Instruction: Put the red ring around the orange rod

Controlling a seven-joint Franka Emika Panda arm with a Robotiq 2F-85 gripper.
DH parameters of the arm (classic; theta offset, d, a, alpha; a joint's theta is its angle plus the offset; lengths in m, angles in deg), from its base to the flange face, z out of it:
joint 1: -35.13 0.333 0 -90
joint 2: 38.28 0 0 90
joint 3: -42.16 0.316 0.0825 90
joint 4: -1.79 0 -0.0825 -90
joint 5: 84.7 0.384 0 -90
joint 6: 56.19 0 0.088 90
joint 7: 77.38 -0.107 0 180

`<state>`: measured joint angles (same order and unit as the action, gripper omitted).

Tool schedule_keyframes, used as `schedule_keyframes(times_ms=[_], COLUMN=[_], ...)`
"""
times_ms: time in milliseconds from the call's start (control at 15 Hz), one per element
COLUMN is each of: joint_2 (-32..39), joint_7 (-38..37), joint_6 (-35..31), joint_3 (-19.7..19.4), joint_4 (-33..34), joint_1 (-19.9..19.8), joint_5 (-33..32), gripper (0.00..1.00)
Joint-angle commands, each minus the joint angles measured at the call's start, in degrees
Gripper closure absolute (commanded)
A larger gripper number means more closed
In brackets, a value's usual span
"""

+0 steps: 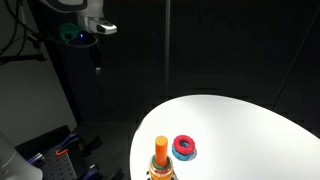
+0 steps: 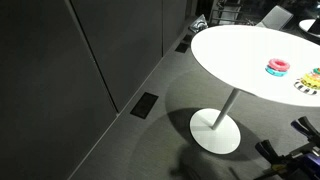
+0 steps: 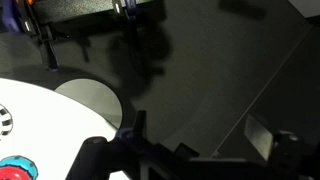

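Note:
The red ring (image 1: 184,144) lies flat on a blue ring (image 1: 187,153) on the white round table (image 1: 240,125). Both also show in an exterior view (image 2: 277,65) and at the bottom left corner of the wrist view (image 3: 14,168). The orange rod (image 1: 161,150) stands upright on a wider base just beside the ring, near the table's edge. My gripper (image 1: 96,58) hangs high above the floor, far from the table and the ring. In the wrist view its fingers (image 3: 190,152) are dark, spread apart and empty.
The table stands on a single white pedestal foot (image 2: 215,131) on grey carpet. A dark wall (image 2: 80,60) runs beside it. A striped thing (image 2: 312,82) sits at the table's edge. Dark equipment (image 1: 55,150) is fixed to the edge of the bench below my arm.

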<state>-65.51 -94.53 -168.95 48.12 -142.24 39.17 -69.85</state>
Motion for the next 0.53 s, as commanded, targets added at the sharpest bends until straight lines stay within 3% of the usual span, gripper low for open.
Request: schedule_keyframes(times_ms=[0,467], joint_2=[-0.02,0.12], joint_7=[0.11,-0.53], joint_6=[0.13,-0.61], joint_3=[0.25,0.02], joint_4=[0.15,1.07], joint_1=[-0.30,-1.81], joint_5=[0.10,-1.98], gripper=[0.00,0.00])
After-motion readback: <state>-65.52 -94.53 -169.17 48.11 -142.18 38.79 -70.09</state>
